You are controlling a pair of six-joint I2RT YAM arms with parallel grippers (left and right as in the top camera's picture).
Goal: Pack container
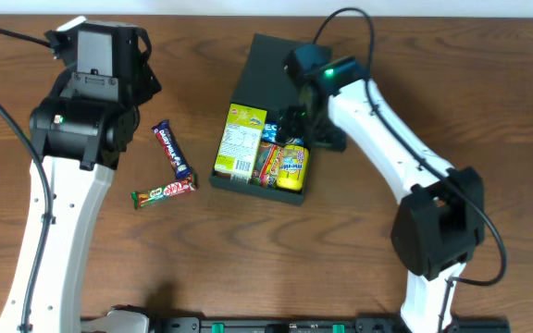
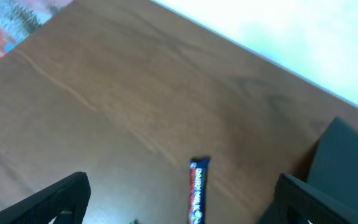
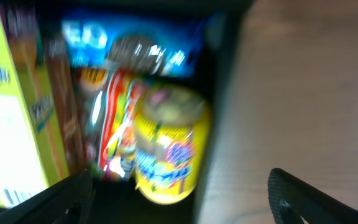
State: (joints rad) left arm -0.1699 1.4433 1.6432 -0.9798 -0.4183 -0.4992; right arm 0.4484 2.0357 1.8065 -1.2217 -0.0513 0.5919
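Hovering low over the right side of the packed goods, the right end effector [image 3: 182,199] stood with its fingers spread wide and nothing between them. Such a pose suits a release directly above the load, so that an item drops in instead of being slid. Just beneath it lay a yellow canister [image 3: 169,146], with a red wrapper [image 3: 114,124] touching its left side and a blue packet [image 3: 126,46] beyond; the wrist view was blurred, so no labels could be read. A long yellow-green box [image 1: 241,139] filled the left side, lying flat with its broad face up.

The container [image 1: 266,60] sat about mid-table, its flap lid laid back toward the far edge, which left the opening clear from above.

The left end effector [image 2: 182,202] was likewise fully open and empty, raised above the table [image 1: 433,55] near the far left corner and aimed down at a blue bar [image 1: 174,151]. That bar and a green-and-red bar [image 1: 163,191] lay on the wood to the left of the container, well apart from it and not yet packed. They were probably the left arm's to fetch.
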